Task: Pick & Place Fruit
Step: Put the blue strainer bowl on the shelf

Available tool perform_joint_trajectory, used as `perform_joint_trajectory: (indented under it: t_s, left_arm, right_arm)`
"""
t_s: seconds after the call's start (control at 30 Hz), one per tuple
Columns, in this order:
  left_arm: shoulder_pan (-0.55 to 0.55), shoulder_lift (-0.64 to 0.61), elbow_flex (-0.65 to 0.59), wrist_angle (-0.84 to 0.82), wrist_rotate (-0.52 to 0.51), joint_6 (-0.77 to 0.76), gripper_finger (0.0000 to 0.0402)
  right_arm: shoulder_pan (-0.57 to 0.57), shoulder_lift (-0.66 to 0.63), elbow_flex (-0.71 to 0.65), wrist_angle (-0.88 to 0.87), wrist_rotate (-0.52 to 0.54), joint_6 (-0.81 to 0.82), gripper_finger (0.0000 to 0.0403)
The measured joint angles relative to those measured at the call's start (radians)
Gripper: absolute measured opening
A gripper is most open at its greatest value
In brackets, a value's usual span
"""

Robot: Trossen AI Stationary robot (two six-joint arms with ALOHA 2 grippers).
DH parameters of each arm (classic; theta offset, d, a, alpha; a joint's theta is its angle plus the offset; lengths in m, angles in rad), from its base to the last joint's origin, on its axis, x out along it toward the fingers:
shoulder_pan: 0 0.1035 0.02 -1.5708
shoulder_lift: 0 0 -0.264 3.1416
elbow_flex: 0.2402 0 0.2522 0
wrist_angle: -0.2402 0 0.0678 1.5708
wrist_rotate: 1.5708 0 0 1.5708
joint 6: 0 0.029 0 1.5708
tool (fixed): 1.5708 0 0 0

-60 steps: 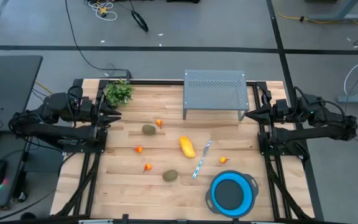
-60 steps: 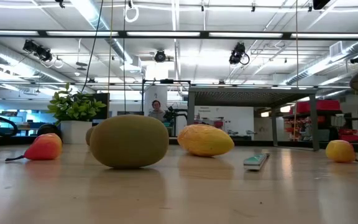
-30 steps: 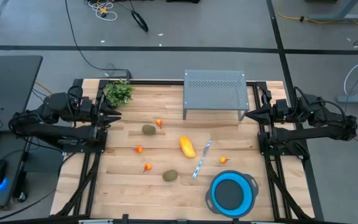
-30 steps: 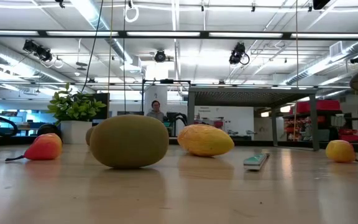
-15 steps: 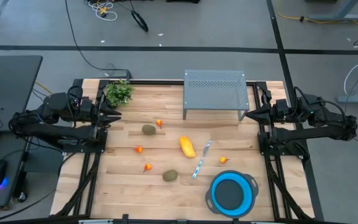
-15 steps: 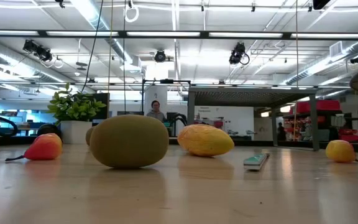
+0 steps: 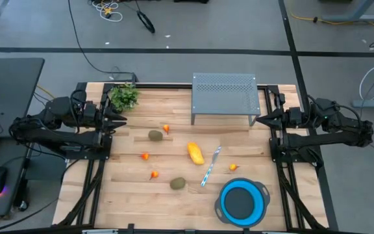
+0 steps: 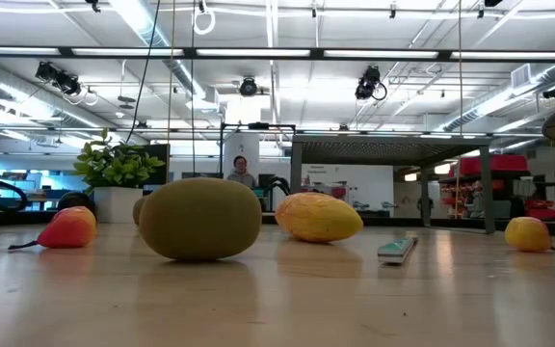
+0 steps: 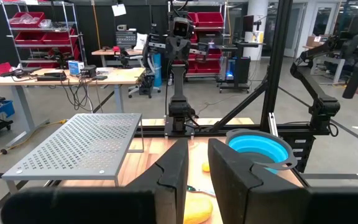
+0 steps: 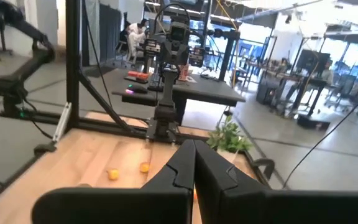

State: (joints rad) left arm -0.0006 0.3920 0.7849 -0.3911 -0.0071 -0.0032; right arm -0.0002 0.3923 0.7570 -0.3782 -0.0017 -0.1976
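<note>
The fruit lies loose on the wooden table (image 7: 128, 195). A yellow-orange oblong (image 7: 195, 153) rests mid-table on its side. One olive-brown oval (image 7: 155, 135) lies toward the far left of it, another (image 7: 178, 184) nearer the front edge. Tiny orange bits (image 7: 145, 156) lie scattered among them. My left gripper (image 7: 121, 117) hovers level over the left edge, a narrow bare gap between its fingers (image 9: 174, 174). My right gripper (image 7: 260, 119) hovers level over the right edge, shut on nothing, its fingers (image 10: 185, 163) together and slightly rolled.
A blue round bowl (image 7: 243, 202) sits at the front right. A grey perforated metal stand (image 7: 223, 97) is at the far middle, and a green plant (image 7: 124, 96) at the far left. A slim silver-blue utensil (image 7: 211, 166) lies beside the oblong. A person shows far behind the table.
My right gripper has rolled a little about the line it points along and has stayed in place. The fruit has not moved.
</note>
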Motion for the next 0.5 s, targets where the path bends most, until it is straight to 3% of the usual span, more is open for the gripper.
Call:
perform_joint_trajectory:
  t_s: [0.5]
  left_arm:
    - [0.0,0.014,-0.043,0.067,0.001,-0.035,0.0071]
  right_arm:
    - [0.0,0.0,0.0,0.068,0.0,0.038,0.0008]
